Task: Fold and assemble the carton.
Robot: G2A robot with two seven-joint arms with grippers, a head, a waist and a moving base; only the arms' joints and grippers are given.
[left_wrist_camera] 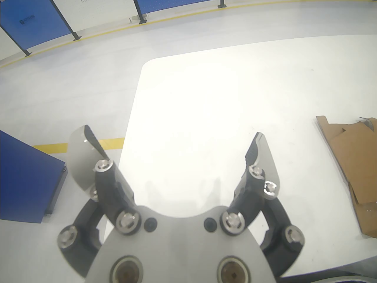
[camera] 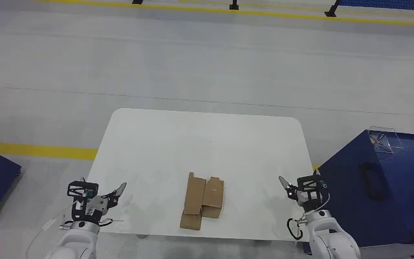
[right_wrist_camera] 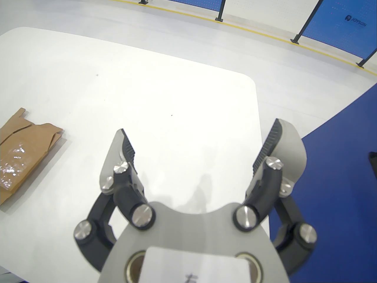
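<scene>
Spread jaws on both arms flank flat carton (camera: 195, 194); blue bin (camera: 372, 194) beside table (camera: 194, 139).

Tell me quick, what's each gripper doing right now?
Left gripper: open, holding nothing.
Right gripper: open, holding nothing.

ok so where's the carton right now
In the top view the carton lies flat on the white table near its front edge, roughly midway between the left gripper and the right gripper, with neither touching it.
</scene>
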